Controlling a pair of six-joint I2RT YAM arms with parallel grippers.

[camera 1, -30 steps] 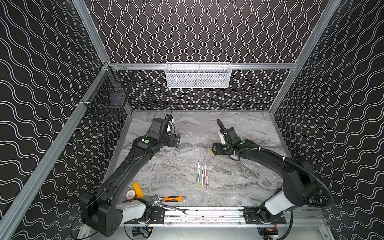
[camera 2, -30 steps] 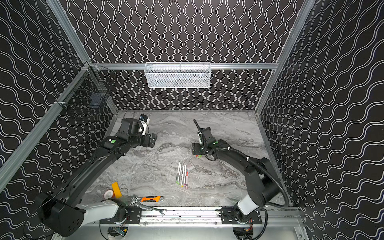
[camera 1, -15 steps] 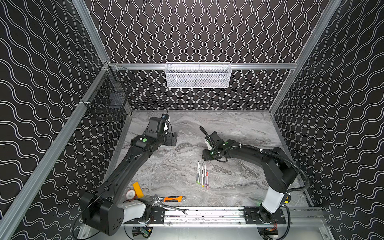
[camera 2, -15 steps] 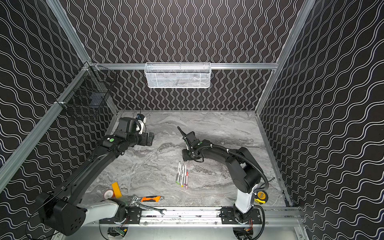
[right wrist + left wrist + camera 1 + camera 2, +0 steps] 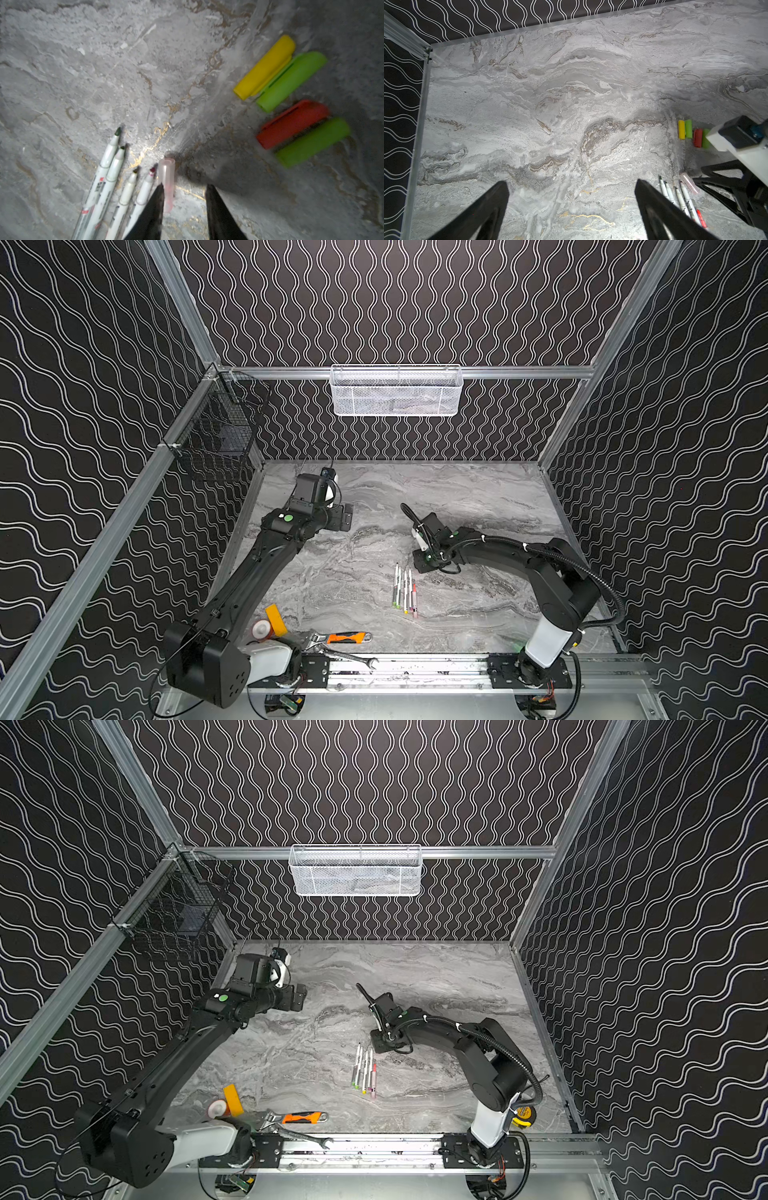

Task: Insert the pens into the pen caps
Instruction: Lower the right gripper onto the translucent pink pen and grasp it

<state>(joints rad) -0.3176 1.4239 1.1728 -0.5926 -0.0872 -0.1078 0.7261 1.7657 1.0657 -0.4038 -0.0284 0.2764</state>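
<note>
- In both top views: shows the pens point(image 5: 404, 591) side by side on the marble table point(image 5: 478, 497), mid-table and towards the near edge, tips pointing far. Places the right gripper point(image 5: 420, 566) low, just past those tips and slightly right; cannot tell its finger spacing from here. Sets the left gripper point(image 5: 345, 517) far left, well apart from the pens.
- Left wrist view: frames only bare table between widely spread fingers point(image 5: 496, 199). Shows the pen caps point(image 5: 688, 128) (yellow, green, red, green) in a row, well clear of them.
- Right wrist view: shows fingers point(image 5: 154, 212) parted by a narrow gap, pinching nothing. Catches a pale pink see-through cap point(image 5: 166, 170) along the inner edge of the finger on the pens' side, partly under its tip. Puts the pens just outside that finger, the coloured caps well apart on the opposite side.
</note>
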